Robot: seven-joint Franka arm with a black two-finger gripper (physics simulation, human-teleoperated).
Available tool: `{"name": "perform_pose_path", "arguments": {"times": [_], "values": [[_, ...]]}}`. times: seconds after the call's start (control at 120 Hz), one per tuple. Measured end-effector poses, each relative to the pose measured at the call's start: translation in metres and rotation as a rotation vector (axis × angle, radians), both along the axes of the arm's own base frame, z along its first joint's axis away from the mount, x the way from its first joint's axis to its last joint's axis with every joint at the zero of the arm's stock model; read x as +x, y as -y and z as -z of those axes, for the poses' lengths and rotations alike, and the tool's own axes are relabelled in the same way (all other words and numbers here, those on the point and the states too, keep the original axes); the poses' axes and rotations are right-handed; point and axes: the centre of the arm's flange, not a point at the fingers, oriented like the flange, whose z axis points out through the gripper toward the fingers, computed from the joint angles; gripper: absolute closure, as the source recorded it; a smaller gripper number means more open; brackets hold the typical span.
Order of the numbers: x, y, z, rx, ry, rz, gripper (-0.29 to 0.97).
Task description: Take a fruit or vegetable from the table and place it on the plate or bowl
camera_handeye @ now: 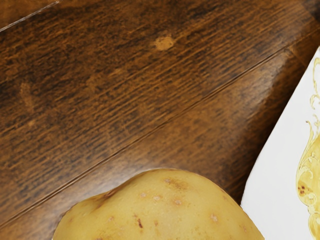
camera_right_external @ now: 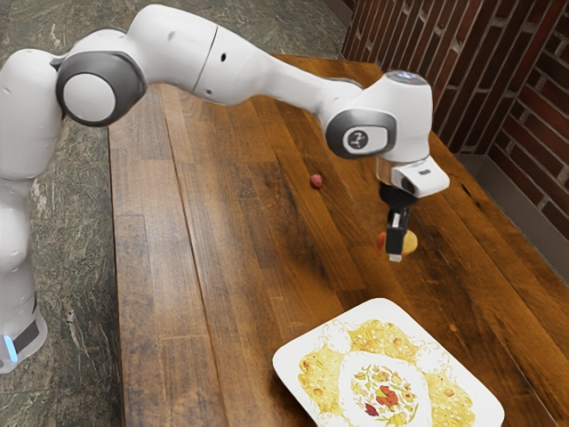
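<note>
From where I stand, the gripper (camera_right_external: 397, 238) hangs over the wooden table (camera_right_external: 204, 267) with its black fingers drawn narrow around a yellow potato (camera_right_external: 409, 241); the potato bulges out past the fingers towards the exterior view's right, so its long axis seems to run across the grip (a reddish patch on the other side may be its shaded end or something behind it, I cannot tell). What matters next is the flowered plate (camera_right_external: 293, 360); it lies nearer the front table edge than the gripper, almost straight below it in the exterior view and clearly apart. In the wrist view the potato (camera_handeye: 160, 210) sits right under the hand with the plate's white rim (camera_handeye: 280, 190) just beside it; in the exterior view a small red fruit (camera_right_external: 316, 181) rests farther back.
</note>
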Motion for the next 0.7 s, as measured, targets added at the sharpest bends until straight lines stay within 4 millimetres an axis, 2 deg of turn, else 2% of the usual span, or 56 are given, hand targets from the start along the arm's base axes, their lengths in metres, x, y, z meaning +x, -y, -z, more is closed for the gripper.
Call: {"name": "perform_pose_path", "arguments": {"times": [0.475,0.7], "values": [[-0.026,0.094,-0.001,0.002,-0.005,0.137,0.35],[-0.027,0.121,-0.004,-0.002,0.008,0.170,0.35]]}}
